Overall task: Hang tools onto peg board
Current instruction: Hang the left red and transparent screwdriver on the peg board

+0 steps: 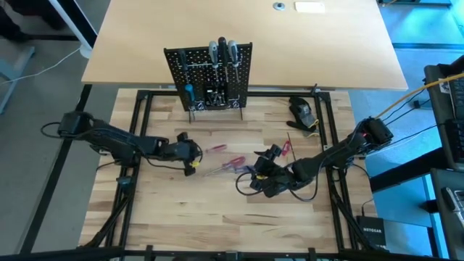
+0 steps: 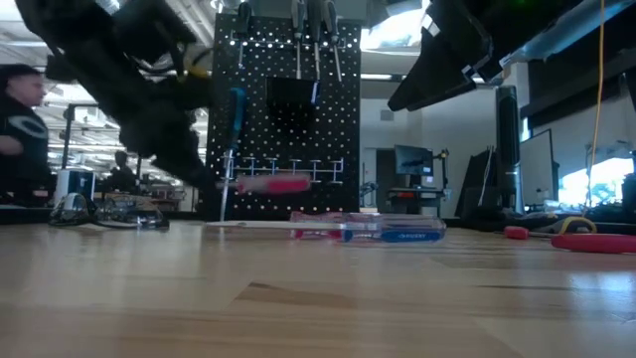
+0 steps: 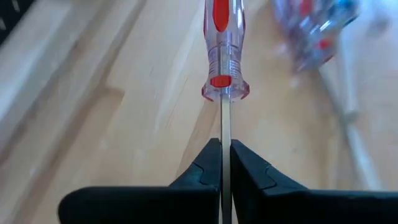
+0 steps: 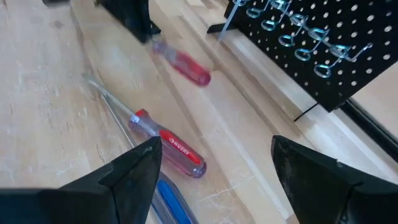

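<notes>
Left tool (image 1: pixel 194 152) sits left of worktop centre, jaws closed tight on the silver shaft of a red screwdriver (image 1: pixel 215 148). In the left wrist view the shaft runs straight between the two dark fingers (image 3: pixel 205 171), w/ the clear-and-red handle (image 3: pixel 224 56) sticking out beyond them. Low view shows that screwdriver (image 2: pixel 273 184) held level, just off the worktop (image 1: pixel 217 217), in front of the peg board (image 2: pixel 288 109).

Right tool (image 1: pixel 262 168) is right of centre, jaws spread wide, holding nothing. It hangs over the loose tools: right wrist view has a second red screwdriver (image 4: pixel 168 146) marked "HUSKY" lying flat w/ a blue handle (image 4: pixel 174 202) just beside it, both between the wide-apart fingers (image 4: pixel 134 168) and below them.

Peg board (image 1: pixel 210 76) stands upright at the far edge of the worktop, about mid-width, on thin wire feet. Already on it: several grey- and dark-handled screwdrivers (image 1: pixel 223 52) up top, a blue-handled one (image 1: pixel 189 93) lower left, plus wire ring hooks (image 4: pixel 298 37) along its lower rows. Red-handled pliers (image 1: pixel 288 147) lie on the worktop toward the right edge, apart from the pile. Dark rounded lump (image 1: pixel 302 112) sits near the far right corner. A person (image 2: pixel 22 129) shows in the room behind, at the left of the low view.
</notes>
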Tool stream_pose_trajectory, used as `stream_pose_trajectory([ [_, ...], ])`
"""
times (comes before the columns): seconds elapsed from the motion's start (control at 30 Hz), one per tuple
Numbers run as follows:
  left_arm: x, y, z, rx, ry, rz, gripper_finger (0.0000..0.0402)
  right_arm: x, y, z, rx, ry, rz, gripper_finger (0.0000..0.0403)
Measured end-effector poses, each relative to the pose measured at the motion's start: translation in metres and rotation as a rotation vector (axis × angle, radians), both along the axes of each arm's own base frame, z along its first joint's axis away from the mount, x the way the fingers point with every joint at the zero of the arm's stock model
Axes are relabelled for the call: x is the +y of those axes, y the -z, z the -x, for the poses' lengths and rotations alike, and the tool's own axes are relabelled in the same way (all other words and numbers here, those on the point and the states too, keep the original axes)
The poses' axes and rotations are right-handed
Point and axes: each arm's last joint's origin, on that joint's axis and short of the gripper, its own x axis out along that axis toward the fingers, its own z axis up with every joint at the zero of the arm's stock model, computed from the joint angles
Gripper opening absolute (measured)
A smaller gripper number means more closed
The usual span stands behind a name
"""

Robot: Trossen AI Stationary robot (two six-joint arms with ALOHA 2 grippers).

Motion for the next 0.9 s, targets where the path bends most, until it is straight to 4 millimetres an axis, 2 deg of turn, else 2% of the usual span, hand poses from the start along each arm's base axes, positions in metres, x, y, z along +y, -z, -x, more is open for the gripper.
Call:
stream_pose_trajectory([
  [0.27, -0.022, -0.03, 0.0, -0.205, 0.136, -0.069, 0.0004, -0.001, 0.026, -0.012, 0.082, -0.027, -0.025, 0.0303],
  [0.43, -0.039, -0.045, 0.002, -0.311, 0.256, -0.111, 0.0006, -0.007, 0.024, -0.022, 0.042, -0.049, -0.062, 0.0275],
  [0.67, -0.054, -0.055, 0.004, -0.4, 0.375, -0.099, 0.0004, 0.002, 0.005, -0.037, -0.1, -0.21, -0.015, 0.0154],
  [0.9, -0.055, -0.055, 0.004, -0.403, 0.378, -0.094, 0.0009, 0.005, -0.007, -0.043, -0.189, -0.293, 0.013, 0.0028],
])
